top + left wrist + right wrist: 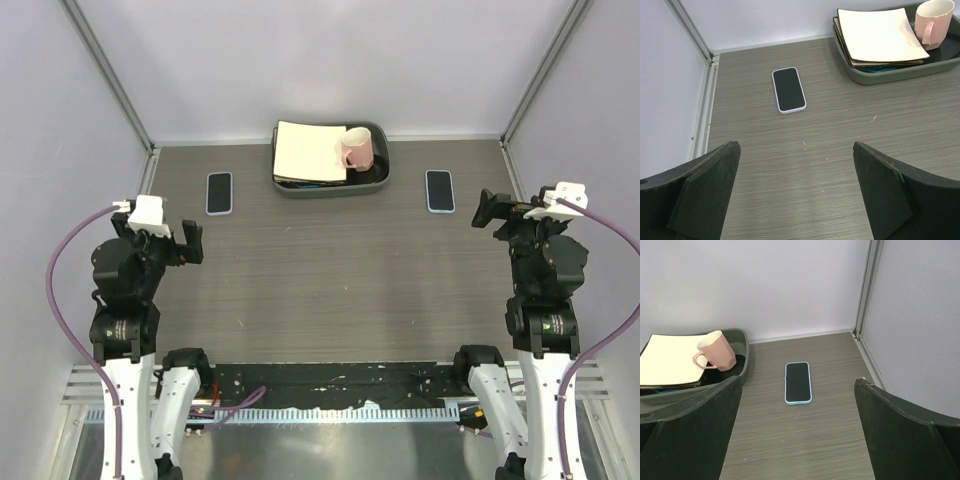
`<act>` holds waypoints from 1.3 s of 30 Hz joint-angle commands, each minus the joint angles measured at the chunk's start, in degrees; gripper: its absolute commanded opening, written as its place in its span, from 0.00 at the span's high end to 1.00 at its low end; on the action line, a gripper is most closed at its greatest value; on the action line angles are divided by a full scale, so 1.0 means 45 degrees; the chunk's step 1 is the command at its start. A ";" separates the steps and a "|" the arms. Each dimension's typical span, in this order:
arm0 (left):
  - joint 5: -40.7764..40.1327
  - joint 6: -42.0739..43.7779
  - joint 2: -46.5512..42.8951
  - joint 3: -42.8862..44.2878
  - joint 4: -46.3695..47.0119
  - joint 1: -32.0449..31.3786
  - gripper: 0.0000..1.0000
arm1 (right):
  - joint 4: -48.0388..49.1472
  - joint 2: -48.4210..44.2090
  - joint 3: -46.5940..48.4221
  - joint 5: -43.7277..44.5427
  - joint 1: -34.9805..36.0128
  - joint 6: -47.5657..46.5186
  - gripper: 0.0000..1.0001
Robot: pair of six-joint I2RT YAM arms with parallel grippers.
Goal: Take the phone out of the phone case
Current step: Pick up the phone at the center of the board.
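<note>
Two phones lie flat, screen up, on the table. One in a pale lilac case (pixel 219 193) is at the far left, also in the left wrist view (pixel 788 90). One in a light blue case (pixel 439 191) is at the far right, also in the right wrist view (pixel 798 382). My left gripper (pixel 190 243) is open and empty, held above the table nearer than the lilac-cased phone. My right gripper (pixel 487 209) is open and empty, just right of and nearer than the blue-cased phone.
A dark green tray (pixel 383 178) stands at the back middle with a cream-topped stack of books and a pink mug (pixel 356 150) in it. Metal frame posts and pale walls enclose the table on three sides.
</note>
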 commanded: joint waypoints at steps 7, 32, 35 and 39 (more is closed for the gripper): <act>-0.0639 -0.0324 0.0390 -0.0389 0.1025 0.0218 0.00 | 0.0908 -0.0165 -0.0366 -0.0425 0.0019 -0.0240 0.00; -0.1832 -0.1301 1.1248 0.2949 0.3682 -0.0758 0.00 | 0.0674 0.0108 -0.0972 -0.2399 -0.0001 -0.1763 0.00; -0.1812 -0.1536 1.2557 0.3632 0.3798 -0.0836 0.00 | 0.0693 0.0166 -0.1011 -0.2419 -0.0020 -0.1822 0.00; -0.1968 -0.1711 1.3944 0.4550 0.3741 -0.0954 0.00 | 0.0674 0.0245 -0.1070 -0.2652 -0.0059 -0.1880 0.00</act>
